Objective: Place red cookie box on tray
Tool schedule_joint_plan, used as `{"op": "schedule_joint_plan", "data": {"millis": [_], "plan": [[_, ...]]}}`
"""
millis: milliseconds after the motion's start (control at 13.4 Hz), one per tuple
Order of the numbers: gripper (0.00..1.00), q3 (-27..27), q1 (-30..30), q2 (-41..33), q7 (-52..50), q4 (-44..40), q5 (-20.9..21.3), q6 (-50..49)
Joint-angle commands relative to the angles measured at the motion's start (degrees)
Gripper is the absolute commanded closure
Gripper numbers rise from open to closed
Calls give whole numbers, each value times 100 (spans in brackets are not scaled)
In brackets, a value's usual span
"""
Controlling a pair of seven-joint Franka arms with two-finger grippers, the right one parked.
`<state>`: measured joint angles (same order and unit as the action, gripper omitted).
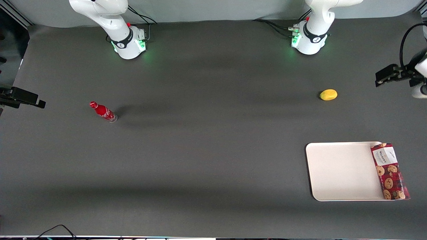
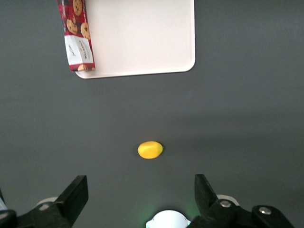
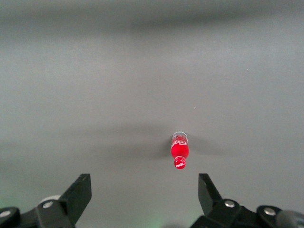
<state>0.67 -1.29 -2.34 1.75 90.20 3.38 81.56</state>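
Red cookie box [image 1: 389, 171] sits on tray [image 1: 340, 171] edge, lower right of front frame.
You've got the gripper [image 2: 141, 199] w/ jaws spread, empty, high over desk [image 1: 206, 150] nr the lemon [image 1: 328, 94]; box overhangs tray's rim.

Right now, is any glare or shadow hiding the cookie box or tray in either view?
Front view: even light, soft shadow bands across the table, none over the red cookie box or tray. Left wrist view: both sharp, tray bright but not washed out, box cut off by the frame edge; the open end effector hangs high above the lemon.
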Motion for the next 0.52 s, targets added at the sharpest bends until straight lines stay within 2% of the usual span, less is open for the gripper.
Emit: {"op": "schedule_joint_plan", "data": {"millis": [0,149,447], "plan": [[0,406,-615,-424,-525,523,-5,36],[0,277,-435,-373,-483,438,5,149],[0,258,-460,-197,-474,332,-13,343]]}}
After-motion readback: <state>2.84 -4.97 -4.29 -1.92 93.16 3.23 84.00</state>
